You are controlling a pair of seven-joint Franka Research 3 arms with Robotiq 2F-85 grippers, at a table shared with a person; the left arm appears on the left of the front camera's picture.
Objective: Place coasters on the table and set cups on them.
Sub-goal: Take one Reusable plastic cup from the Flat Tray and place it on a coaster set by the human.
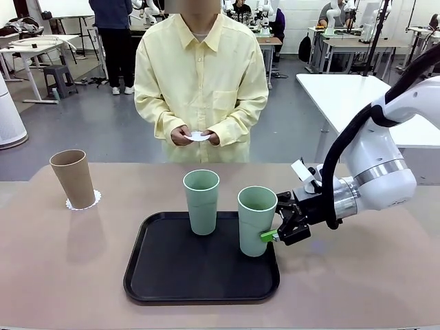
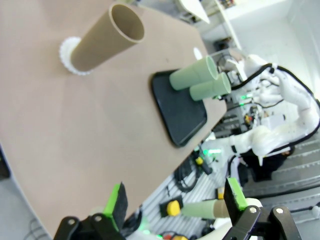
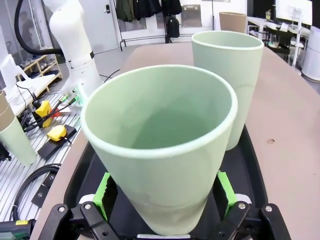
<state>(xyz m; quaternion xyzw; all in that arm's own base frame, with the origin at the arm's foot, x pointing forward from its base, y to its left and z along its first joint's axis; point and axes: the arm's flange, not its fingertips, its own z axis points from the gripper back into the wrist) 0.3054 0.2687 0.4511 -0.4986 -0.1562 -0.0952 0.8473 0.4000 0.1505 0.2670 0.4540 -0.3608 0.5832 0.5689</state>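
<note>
The right gripper (image 1: 277, 232) is open around the near mint cup (image 1: 256, 218), low on its wall. In the right wrist view one green pad (image 3: 106, 192) stands open on each side of the cup. This cup is upright at the right side of the black tray (image 1: 165, 275). The second mint cup (image 1: 201, 201) stands a little behind it (near, not touching). The tan cup (image 1: 73, 177) stands on a coaster (image 1: 88, 203) at the left of the table (image 1: 55, 275). The person's hands (image 1: 181, 135) hold another coaster (image 1: 198, 136). The left gripper (image 2: 175, 205) has its fingers wide apart, with nothing between them.
</note>
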